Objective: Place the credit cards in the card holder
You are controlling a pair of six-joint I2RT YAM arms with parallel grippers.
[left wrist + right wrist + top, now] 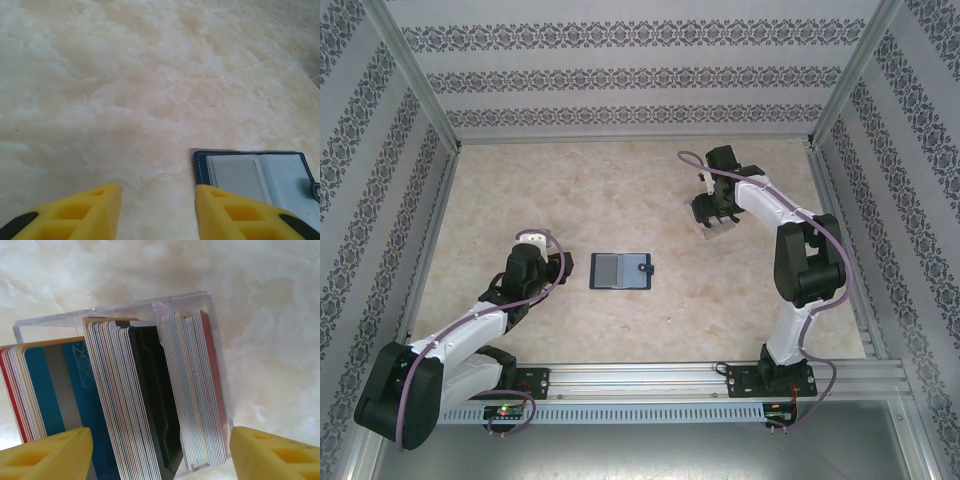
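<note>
Right jaws released, straddling the clear case of credit cards (packed tight); left jaws released too, card holder lying open at their three o'clock.

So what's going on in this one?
Two robot arms are partway into loading cards into a wallet. The navy card holder lies open in the middle of the table. The left gripper is open beside it, holding nothing. On the far right side, the right gripper is open above a clear plastic case packed with upright credit cards, one finger on each side. No card is gripped yet.
</note>
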